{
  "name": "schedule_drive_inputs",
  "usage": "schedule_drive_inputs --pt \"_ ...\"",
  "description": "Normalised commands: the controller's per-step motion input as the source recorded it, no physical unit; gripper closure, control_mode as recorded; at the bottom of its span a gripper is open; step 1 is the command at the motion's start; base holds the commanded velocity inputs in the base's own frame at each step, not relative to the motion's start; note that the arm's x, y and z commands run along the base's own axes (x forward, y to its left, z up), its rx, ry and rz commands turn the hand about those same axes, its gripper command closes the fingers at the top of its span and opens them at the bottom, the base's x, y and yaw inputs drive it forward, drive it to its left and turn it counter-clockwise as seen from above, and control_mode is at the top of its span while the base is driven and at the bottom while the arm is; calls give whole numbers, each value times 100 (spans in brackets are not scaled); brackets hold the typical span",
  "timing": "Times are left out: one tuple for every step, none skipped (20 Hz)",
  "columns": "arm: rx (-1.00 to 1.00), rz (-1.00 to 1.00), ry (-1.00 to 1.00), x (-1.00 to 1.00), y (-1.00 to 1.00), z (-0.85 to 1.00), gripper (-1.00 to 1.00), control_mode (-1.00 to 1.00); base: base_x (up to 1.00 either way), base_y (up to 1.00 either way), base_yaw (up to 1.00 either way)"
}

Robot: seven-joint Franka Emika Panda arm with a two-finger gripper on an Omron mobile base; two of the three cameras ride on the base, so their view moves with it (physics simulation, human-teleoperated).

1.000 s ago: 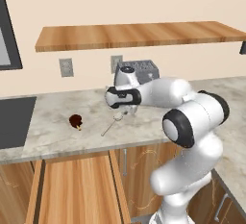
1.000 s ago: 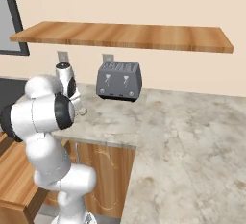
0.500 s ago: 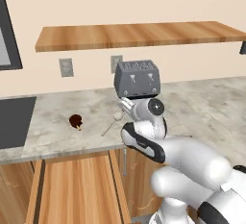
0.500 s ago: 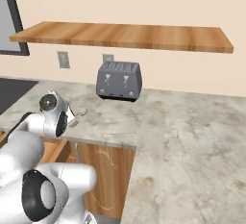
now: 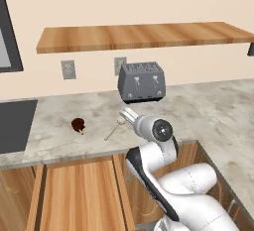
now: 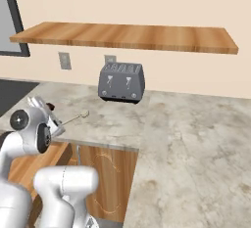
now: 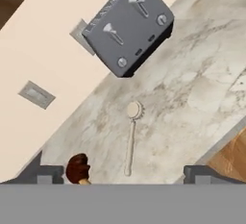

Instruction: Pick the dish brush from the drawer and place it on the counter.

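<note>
The tool (image 7: pixel 123 172) hangs above the bench (image 5: pixel 208 106) with its two dark tips spread wide apart and nothing between them. In the hand view one tip sits at about 8 o'clock and the other at 4 o'clock, with the dish brush (image 7: pixel 131 136) lying flat on the stone between them and clear of both. From the left base view, going left to right: a small dark brown round thing (image 5: pixel 78 124) rests on the bench, then the dish brush (image 5: pixel 115 128) lies just beside the arm's wrist, its whitish head pointing toward 1 o'clock. The grey toaster (image 5: pixel 141 81) stands behind, against the wall. Below the bench edge, the drawer (image 5: pixel 79 195) is pulled out.
</note>
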Motion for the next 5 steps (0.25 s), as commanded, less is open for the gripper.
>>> schedule_drive_inputs --pt "0 0 0 0 0 0 -100 -100 0 0 0" --pt "0 0 0 0 0 0 -100 -100 0 0 0" --pt "0 0 0 0 0 0 -100 -100 0 0 0" --pt "0 0 0 0 0 0 -100 -100 0 0 0" --pt "0 0 0 0 0 0 -100 -100 0 0 0"
